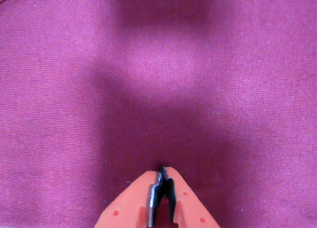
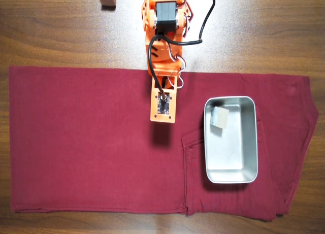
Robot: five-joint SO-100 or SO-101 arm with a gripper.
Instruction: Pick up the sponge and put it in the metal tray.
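sponge (image 2: 219,117) in tray (image 2: 249,142), far corner | gripper (image 1: 162,174) closed, empty, over cloth (image 2: 86,142) | task looks done | risk: sweeping toward right tabletop edge could knock tray

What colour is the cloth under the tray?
Dark red, maroon cloth; clearest in the overhead view, beneath the metal tray.

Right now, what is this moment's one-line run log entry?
sponge: in metal tray, upper-left corner | fingers: shut, empty | arm: over red cloth, left of tray | task: placement looks done
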